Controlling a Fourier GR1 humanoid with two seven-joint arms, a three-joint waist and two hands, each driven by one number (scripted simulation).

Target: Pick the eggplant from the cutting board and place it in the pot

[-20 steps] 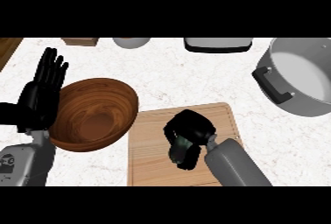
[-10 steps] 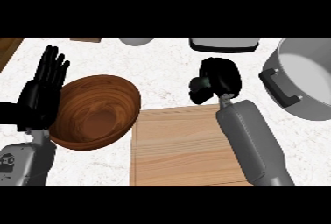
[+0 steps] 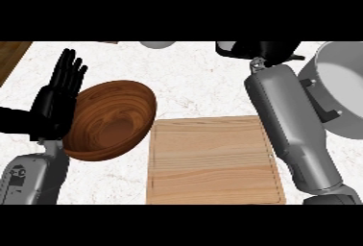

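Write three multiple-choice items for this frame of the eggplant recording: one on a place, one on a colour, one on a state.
1. Where is the wooden bowl relative to the cutting board?
A. At its left
B. On top of it
C. At its right

2. What colour is the pot?
A. Red
B. Grey
C. Green

3. How is the left hand posed?
A. Curled round the bowl
C. Pressed flat on the board
B. Open, fingers up, resting at the left edge

Answers:
1. A, the bowl sits on the counter beside the board's left edge.
2. B, its wall and rim are grey at the right edge of the view.
3. B, its fingers are straight and hold nothing. The right hand is at the top near the pot; the board's top is bare.
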